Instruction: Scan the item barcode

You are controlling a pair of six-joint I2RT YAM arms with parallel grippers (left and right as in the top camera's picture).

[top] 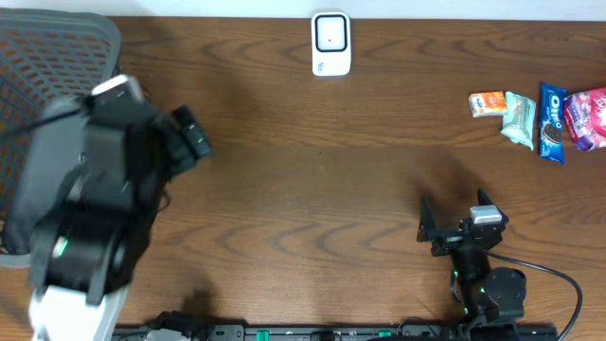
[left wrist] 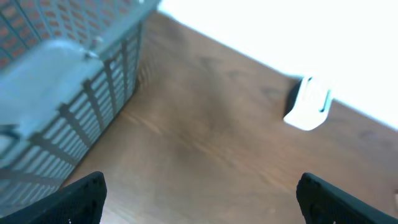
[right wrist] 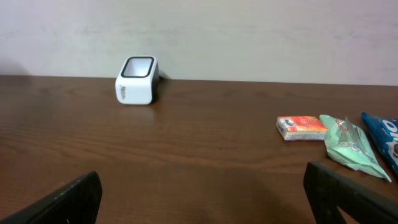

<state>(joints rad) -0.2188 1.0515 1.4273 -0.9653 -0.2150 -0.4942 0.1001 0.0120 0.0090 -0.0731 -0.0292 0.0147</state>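
Only the overhead view shows everything at once. The left arm (top: 85, 208) is a big blurry shape on the left, next to a grey basket (top: 57, 47). The right arm (top: 483, 275) sits low on the right, near the front edge. A small white scanner (top: 331, 43) stands at the back of the brown worktop (top: 312, 189), in the middle. Four snacks lie in a row at the far right: an orange box (top: 488, 103), a green packet (top: 519, 119), a blue packet (top: 552, 123) and a pink packet (top: 589, 118). They lie close together, well apart from the scanner and from both arms.

The left wrist view sees the basket wall up close and the scanner further off, both blurry, but none of the snacks. The right wrist view sees the scanner on the left, and the orange box, the green packet and a bit of the blue packet on the right. The pink packet shows only from overhead.

The blue packet says OREO in white letters. The scanner has a dark-edged window on top and a little mark on its front, too small to read. The item to scan is probably one of these snacks, but I cannot tell which.

The left jaws are wide open with nothing between them. The right jaws are wide open too, and hold nothing.
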